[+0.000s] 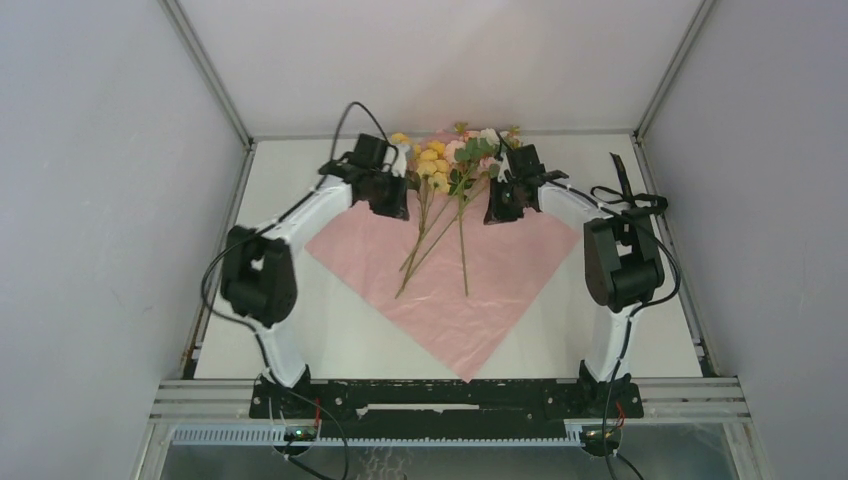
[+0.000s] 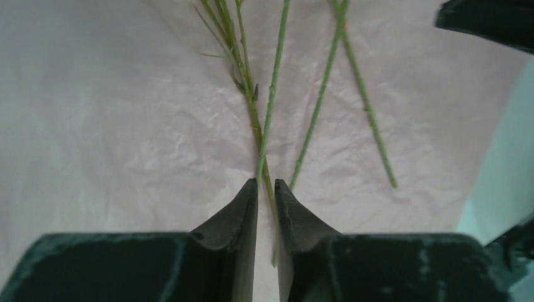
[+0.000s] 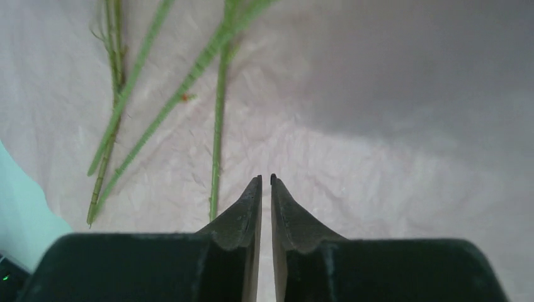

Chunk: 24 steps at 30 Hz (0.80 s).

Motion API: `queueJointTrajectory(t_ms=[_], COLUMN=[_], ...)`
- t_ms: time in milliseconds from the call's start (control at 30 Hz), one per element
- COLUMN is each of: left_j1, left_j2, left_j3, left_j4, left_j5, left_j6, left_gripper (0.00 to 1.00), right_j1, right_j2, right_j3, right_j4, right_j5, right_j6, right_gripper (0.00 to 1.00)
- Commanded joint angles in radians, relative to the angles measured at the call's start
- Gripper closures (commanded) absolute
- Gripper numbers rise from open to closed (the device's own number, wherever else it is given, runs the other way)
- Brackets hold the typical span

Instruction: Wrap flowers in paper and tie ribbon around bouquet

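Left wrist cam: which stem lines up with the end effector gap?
The stem from the twiggy cluster: its tip shows through the gap of the left end effector. Of the other three, one runs behind the right finger, one ends at the left fingertip and one stops short, off to one side.

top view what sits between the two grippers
The flowers, stems fanned out on the pink paper, lie between the left gripper and the right gripper; the top view shows it.

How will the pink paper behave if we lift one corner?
The paper is probably floppy and light: it lies flat and thin, creased all over in the left wrist view. It would likely drape rather than hold shape. The flowers lying on it may slide or roll as it tilts.
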Motion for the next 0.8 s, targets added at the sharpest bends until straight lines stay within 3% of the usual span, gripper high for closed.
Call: queueJointTrajectory(t_ms=[0, 300, 767], left_j1=[-0.024, -0.066, -0.173], left_j2=[0.142, 0.312, 0.341], left_j3=[0.083, 0.109, 0.113], left_j4=[-0.059, -0.063, -0.050], left_j5=[-0.149, -0.212, -0.125], left_j6=[0.096, 0.069, 0.113], left_gripper=[0.82, 0.85, 0.85], right_j1=[0.019, 0.063, 0.118], right_j2=[0.003, 0.061, 0.093], right_j3=[-0.072, -0.137, -0.170], right_j4=[0.091, 0.160, 0.218], right_j5=[-0.069, -0.147, -0.233], right_j6=[0.094, 0.138, 0.184], right_gripper=[0.86, 0.92, 0.94])
